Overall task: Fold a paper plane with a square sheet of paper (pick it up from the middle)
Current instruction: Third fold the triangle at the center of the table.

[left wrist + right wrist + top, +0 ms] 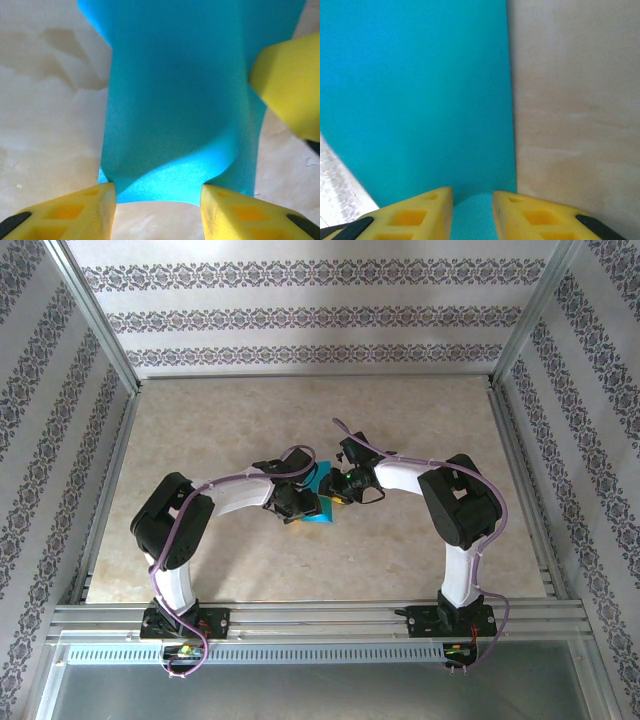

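Observation:
The square sheet of paper (322, 510) is teal-blue and lies mid-table between both arms. My left gripper (298, 506) comes at it from the left. In the left wrist view the sheet (180, 100) bows up off the table, and its near edge arches between my two yellow fingertips (106, 205), touching both. My right gripper (345, 484) meets the sheet from the right. In the right wrist view a small hump of the sheet (415, 100) shows in the open gap of that gripper (472, 207). One right finger (289, 85) shows at the sheet's far side.
The beige marbled tabletop (300, 420) spreads around the sheet. An aluminium frame (510, 450) and patterned walls enclose it on three sides. A metal rail (320, 615) at the near edge carries both arm bases.

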`<act>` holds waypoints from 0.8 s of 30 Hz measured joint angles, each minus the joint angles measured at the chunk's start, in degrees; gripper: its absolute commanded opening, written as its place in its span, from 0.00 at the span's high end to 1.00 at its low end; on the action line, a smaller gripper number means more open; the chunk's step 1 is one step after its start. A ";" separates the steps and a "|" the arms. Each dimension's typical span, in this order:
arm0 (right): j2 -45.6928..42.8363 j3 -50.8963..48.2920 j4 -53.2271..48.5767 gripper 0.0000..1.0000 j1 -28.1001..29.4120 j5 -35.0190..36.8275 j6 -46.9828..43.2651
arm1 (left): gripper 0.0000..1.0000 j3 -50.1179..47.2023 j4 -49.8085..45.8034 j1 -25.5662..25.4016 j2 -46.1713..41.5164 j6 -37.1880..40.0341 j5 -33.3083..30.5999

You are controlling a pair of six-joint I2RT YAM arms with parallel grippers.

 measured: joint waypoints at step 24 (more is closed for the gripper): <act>0.04 -0.39 0.72 0.65 -0.37 -0.87 0.00 | 0.47 -4.59 9.35 5.66 -3.72 7.87 0.17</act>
